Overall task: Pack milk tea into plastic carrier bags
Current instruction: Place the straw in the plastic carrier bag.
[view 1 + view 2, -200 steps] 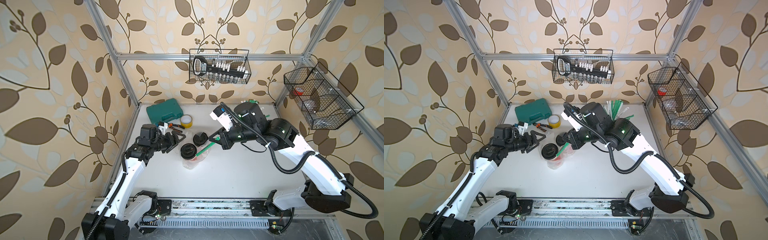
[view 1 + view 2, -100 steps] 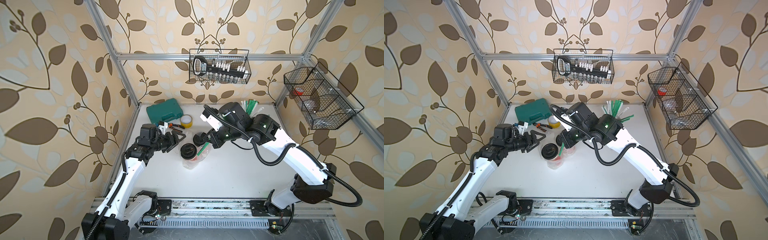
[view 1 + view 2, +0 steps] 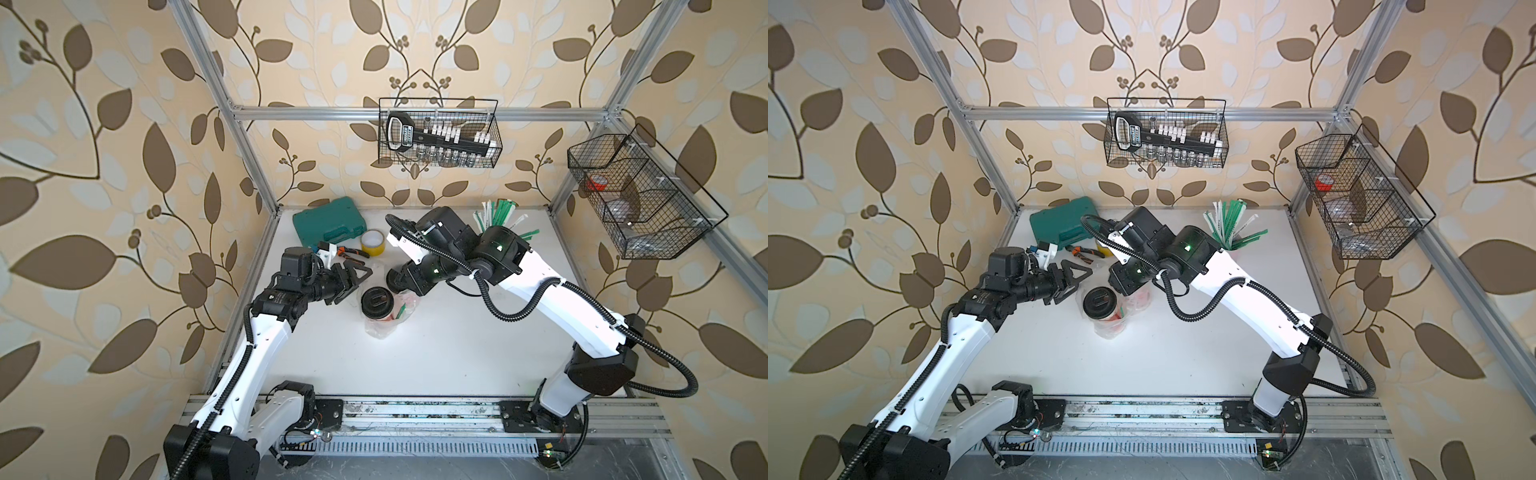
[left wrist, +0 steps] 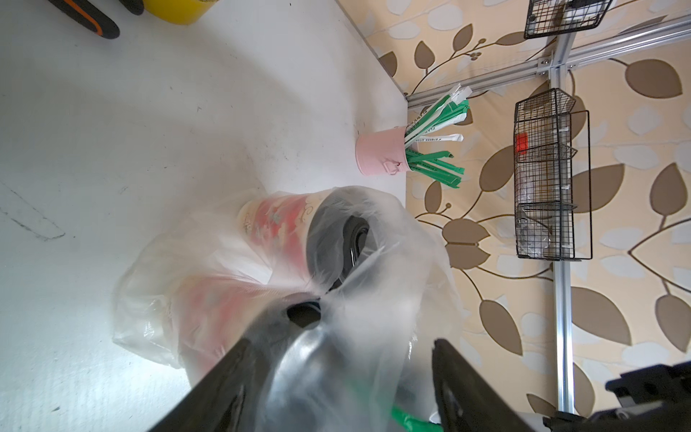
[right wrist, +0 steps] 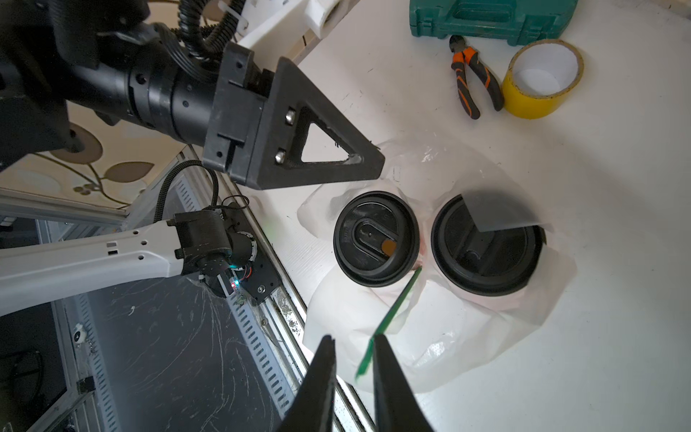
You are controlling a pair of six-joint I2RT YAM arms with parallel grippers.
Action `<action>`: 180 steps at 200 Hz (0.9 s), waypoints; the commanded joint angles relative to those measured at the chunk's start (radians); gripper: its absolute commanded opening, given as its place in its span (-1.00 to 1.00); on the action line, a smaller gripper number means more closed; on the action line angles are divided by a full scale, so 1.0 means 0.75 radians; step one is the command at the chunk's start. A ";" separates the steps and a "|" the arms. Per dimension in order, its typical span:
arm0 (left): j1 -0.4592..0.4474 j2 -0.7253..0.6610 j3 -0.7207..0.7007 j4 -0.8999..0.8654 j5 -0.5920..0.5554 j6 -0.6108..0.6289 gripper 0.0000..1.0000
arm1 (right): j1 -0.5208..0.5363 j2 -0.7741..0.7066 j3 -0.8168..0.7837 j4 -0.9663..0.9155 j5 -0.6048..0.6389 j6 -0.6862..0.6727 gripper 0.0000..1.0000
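Two red milk tea cups with black lids (image 5: 375, 239) (image 5: 486, 245) stand side by side inside the clear plastic carrier bag (image 5: 467, 344); both top views show the nearer lid (image 3: 376, 300) (image 3: 1099, 302). A flap of film covers part of the farther lid. A green straw (image 5: 396, 303) leans in the bag between the cups. My right gripper (image 5: 351, 338) hovers above the bag, open a little, the straw's end beside one finger. My left gripper (image 4: 355, 336) is open wide at the bag's mouth, with film just beyond its bare fingers.
A teal tool case (image 3: 328, 224), orange-handled pliers (image 3: 349, 251) and a yellow tape roll (image 3: 372, 241) lie behind the cups. A pink cup of green-and-white straws (image 4: 379, 155) stands at the back right. Wire baskets (image 3: 438, 133) (image 3: 640, 195) hang on the walls.
My right arm swung left with the green straw over the bag, and its jaws have parted slightly. The left gripper has hardly moved.
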 commanded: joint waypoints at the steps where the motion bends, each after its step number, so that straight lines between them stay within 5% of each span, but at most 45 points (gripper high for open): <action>1: 0.014 -0.009 0.014 0.020 0.018 -0.002 0.49 | 0.008 0.024 0.018 0.009 -0.011 -0.001 -0.58; 36: 0.014 -0.005 0.016 0.020 0.016 -0.002 0.49 | 0.007 -0.018 -0.006 0.078 0.001 -0.008 -0.50; 67: 0.014 0.002 0.018 0.025 0.017 0.003 0.49 | -0.099 -0.094 0.000 0.139 0.177 -0.036 -0.38; 101: 0.014 0.009 0.016 0.022 0.023 0.012 0.49 | -0.422 -0.331 -0.465 0.495 0.564 -0.045 -0.08; 132: 0.017 0.025 0.027 0.006 0.039 0.027 0.55 | -0.901 -0.338 -0.688 0.719 0.230 -0.010 -0.09; 155: 0.020 0.024 0.031 -0.014 0.035 0.034 0.59 | -1.002 -0.245 -0.670 0.796 0.288 -0.025 -0.12; 180: 0.019 0.009 0.018 -0.015 0.021 0.030 0.61 | -1.114 -0.091 -0.608 0.884 0.154 0.006 -0.18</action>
